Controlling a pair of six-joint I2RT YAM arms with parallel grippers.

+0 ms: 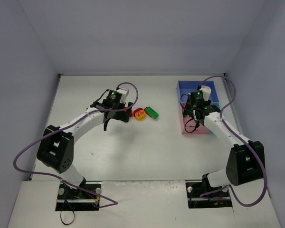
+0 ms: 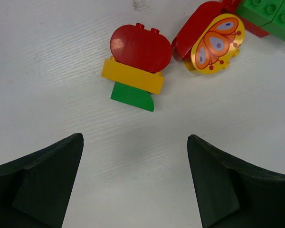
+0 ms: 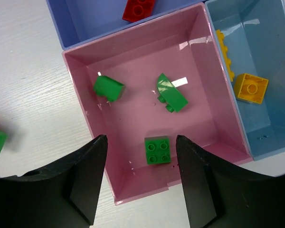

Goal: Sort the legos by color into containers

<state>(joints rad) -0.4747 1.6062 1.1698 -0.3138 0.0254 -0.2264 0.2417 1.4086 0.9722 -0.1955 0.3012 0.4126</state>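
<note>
Gaping empty, left tool (image 2: 134,142) faces stacked legos (image 2: 135,76); right tool (image 3: 141,142), part-open, empty, over pink compartment (image 3: 133,118).

Top cam is looking down from high at the near edge, taking in the whole table (image 1: 133,152). Left wrist cam is hanging close over the loose legos (image 2: 140,47), right wrist cam over the pink compartment (image 3: 133,123); top is seeing both too.

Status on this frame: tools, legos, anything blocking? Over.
Left tool open, empty, above red-yellow-green stack on table. Right tool open over pink compartment, square green lego lying below it. Nothing blocking either tool.
</note>
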